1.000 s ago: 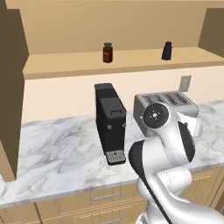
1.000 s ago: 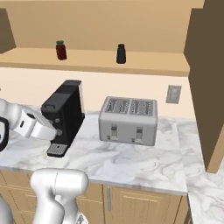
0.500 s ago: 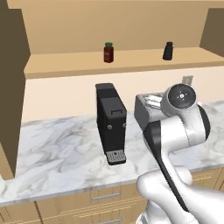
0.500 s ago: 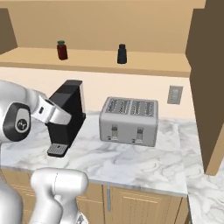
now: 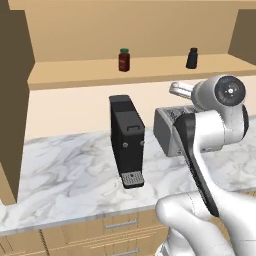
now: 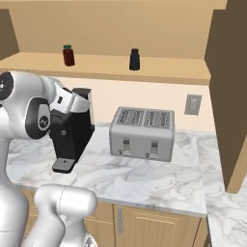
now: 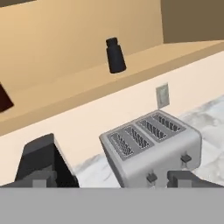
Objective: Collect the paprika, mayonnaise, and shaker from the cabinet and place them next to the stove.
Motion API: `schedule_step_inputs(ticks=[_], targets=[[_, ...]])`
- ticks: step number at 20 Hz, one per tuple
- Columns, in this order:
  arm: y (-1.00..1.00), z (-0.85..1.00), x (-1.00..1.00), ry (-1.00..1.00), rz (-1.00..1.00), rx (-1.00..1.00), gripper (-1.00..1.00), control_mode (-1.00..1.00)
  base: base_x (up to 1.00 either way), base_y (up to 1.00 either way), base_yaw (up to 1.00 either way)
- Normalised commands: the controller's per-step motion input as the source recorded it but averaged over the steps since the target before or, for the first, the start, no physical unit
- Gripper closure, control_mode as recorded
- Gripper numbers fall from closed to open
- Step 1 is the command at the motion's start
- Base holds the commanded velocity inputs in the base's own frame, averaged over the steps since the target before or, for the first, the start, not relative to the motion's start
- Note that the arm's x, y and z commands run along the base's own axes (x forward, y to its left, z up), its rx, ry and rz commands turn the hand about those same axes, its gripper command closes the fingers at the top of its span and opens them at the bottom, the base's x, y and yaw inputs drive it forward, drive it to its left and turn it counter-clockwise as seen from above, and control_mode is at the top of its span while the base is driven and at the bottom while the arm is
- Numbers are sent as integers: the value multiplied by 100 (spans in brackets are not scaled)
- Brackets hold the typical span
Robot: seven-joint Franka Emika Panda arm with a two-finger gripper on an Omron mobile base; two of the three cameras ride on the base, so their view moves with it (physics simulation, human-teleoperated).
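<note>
On the cabinet (image 5: 125, 75) shelf I see the paprika (image 5: 124, 59) standing upright toward the left, and the shaker (image 5: 191, 58) upright well to its right, the two clearly apart. My hand view has the shaker (image 7: 115, 55) near top centre on the shelf edge, with a sliver of the dark red paprika (image 7: 4, 98) at the left border. Below the shelf, on the marble counter (image 6: 144, 176), a silver four-slot toaster (image 6: 142, 132) sits beside a black coffee machine (image 5: 127, 140), wall outlet (image 6: 193, 104) to the toaster's right. My gripper (image 7: 112, 180) hangs in the air over the counter, below shelf level, holding nothing; fingertips (image 7: 186, 178) sit far apart at the bottom of my hand view, so the jaws are spread. From the right base camera the forearm crosses in front of the coffee machine (image 6: 72, 132).
</note>
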Motion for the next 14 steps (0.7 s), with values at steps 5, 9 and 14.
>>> schedule_step_inputs(ticks=[5, 9, 14], targets=[[-49, 47, 26, -28, 2, -6, -100, -100, 0, 0, 0], [-59, 37, 23, -27, 0, -11, -100, -100, 0, 0, 0], [-1, 41, 22, -3, 0, -2, -100, -100, 0, 0, 0]])
